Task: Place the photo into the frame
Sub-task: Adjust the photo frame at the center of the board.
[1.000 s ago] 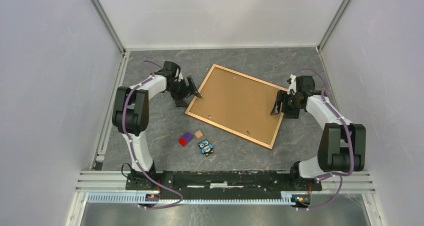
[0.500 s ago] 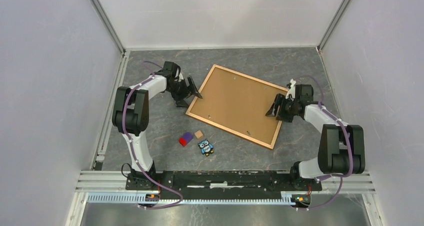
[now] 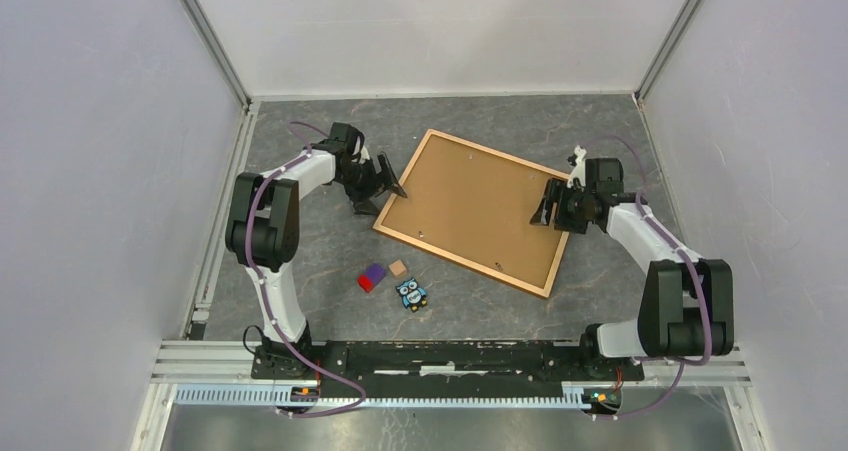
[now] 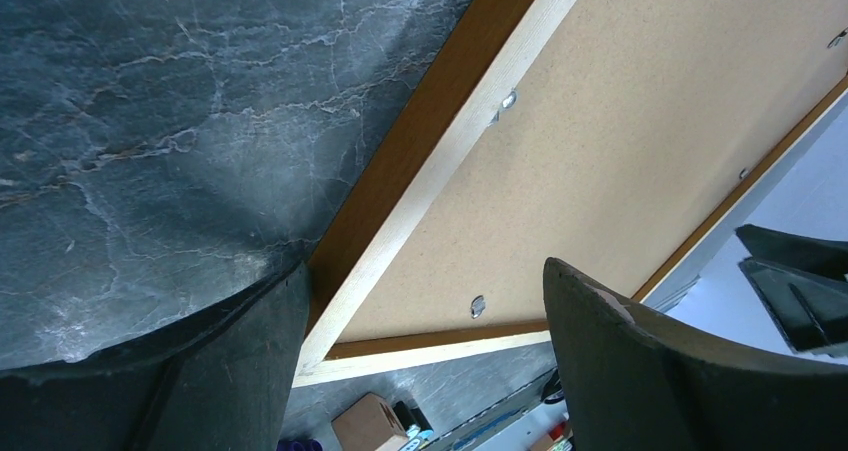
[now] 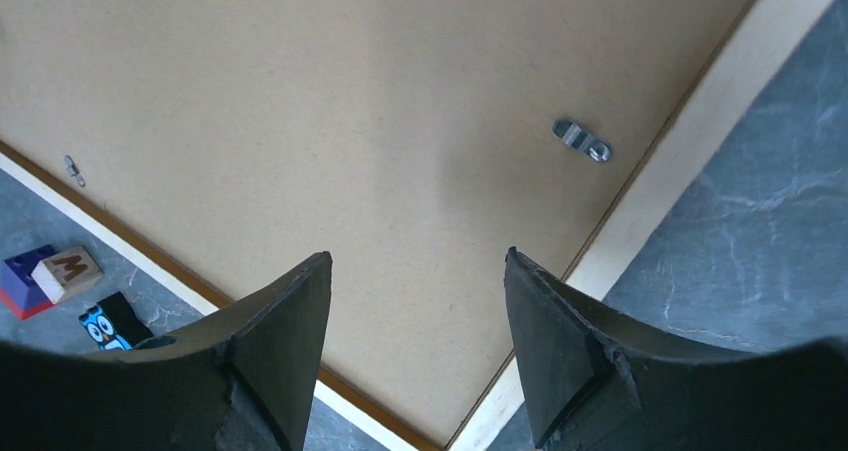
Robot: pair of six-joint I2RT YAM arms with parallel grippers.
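Thin light-orange wooden frame (image 3: pixel 460 262) face-down at middle of bench (image 3: pixel 310 256), brown cardboard backing board (image 3: pixel 470 203) inside; photo unseen. Left end effector (image 3: pixel 381 195) wide at left rim. Right end effector (image 3: pixel 551 211) half-open, empty. Likely risk: one-sided nudge skids frame.

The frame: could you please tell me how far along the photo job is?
Looks done: the frame lies face down, the backing board seated in it. In hand: nothing; the left gripper and right gripper hang with open jaws at opposite edges. Remaining: unclear, since no photo shows anywhere.
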